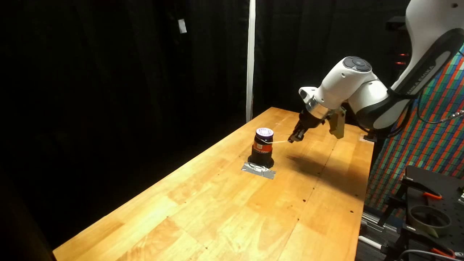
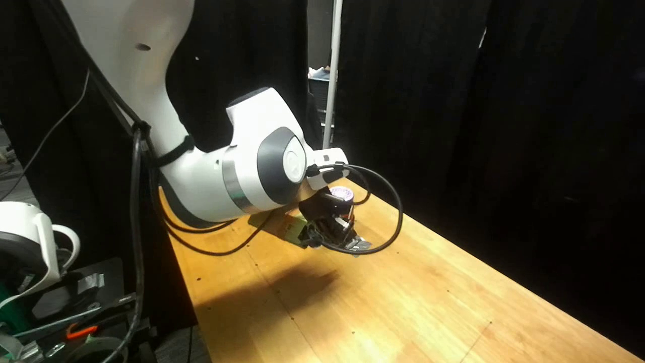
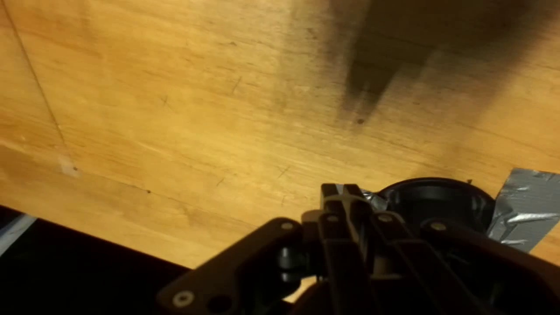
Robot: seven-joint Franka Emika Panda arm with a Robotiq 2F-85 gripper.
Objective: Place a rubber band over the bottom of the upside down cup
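Right of the cup (image 1: 261, 148) in an exterior view, the near-closed gripper (image 1: 293, 139) holds the rubber band (image 1: 280, 142) taut, likely for looping over; tape (image 1: 259, 170) perhaps anchors the cup.

arm (image 1: 339, 83): white — dark panels (image 2: 269, 167) | lettering (image 1: 421, 80): pale "EMIKA" | cable (image 2: 400, 212): black, looped | hand (image 3: 340, 191): black — silvery screws (image 3: 183, 299)

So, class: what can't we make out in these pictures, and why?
Whether the thin pale rubber band runs behind the black-orange cylindrical cup: the cup hides it, in an exterior view.
Wide black base: partly behind the black end effector, in the wrist view.
Orange label: lettering too small, in an exterior view.
White robot arm: cut off at top, both exterior views.
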